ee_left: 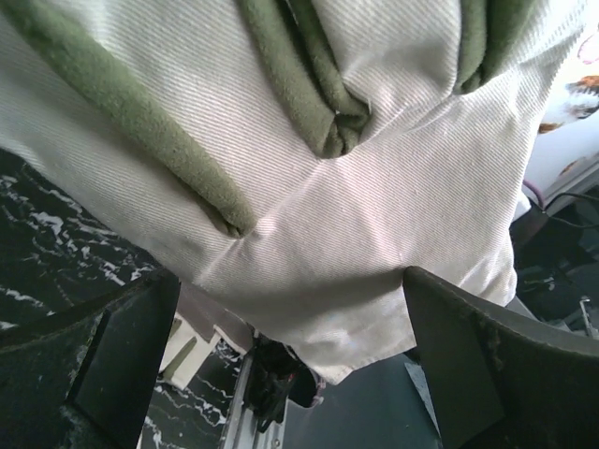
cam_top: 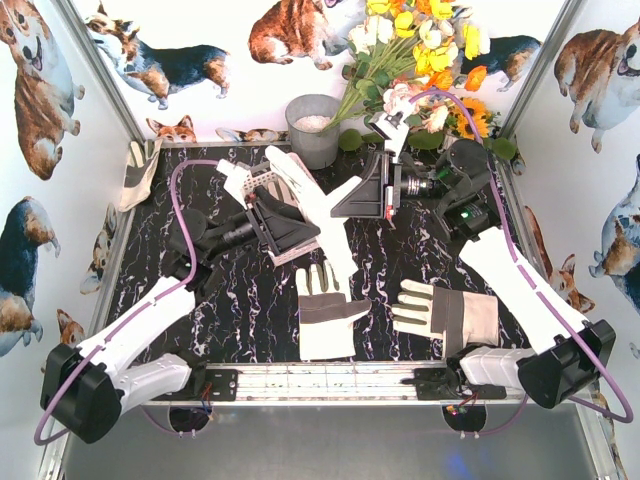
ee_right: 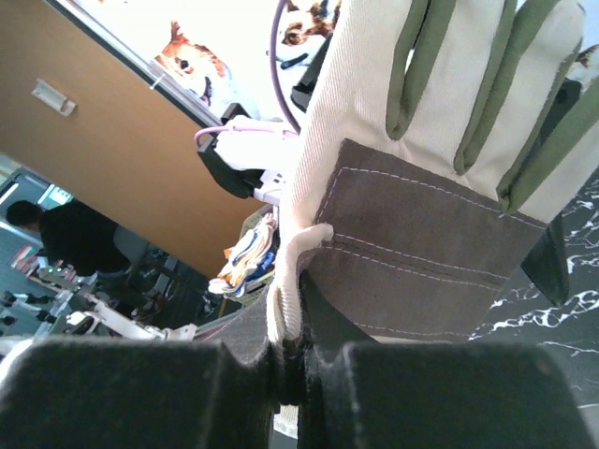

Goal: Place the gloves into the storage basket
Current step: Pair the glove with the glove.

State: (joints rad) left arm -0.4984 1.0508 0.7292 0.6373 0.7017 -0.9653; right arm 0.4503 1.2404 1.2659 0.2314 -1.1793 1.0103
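Glove one (cam_top: 335,240) hangs over mid-table, its thumb pinched in the fully closed right end effector (ee_right: 285,363), while the left end effector (ee_left: 290,369) gapes wide just beside it, gripping nothing. Glove two (cam_top: 325,312) and glove three (cam_top: 445,315) lie flat on the near side of the table (cam_top: 230,310); the storage basket (cam_top: 243,182) stands far-left, partly hidden.

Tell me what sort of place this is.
Probably a staged robot test booth inside a lab or workshop: white walls covered in corgi pictures box in a black marbled tabletop, and the right wrist view shows a person among equipment beyond the booth.
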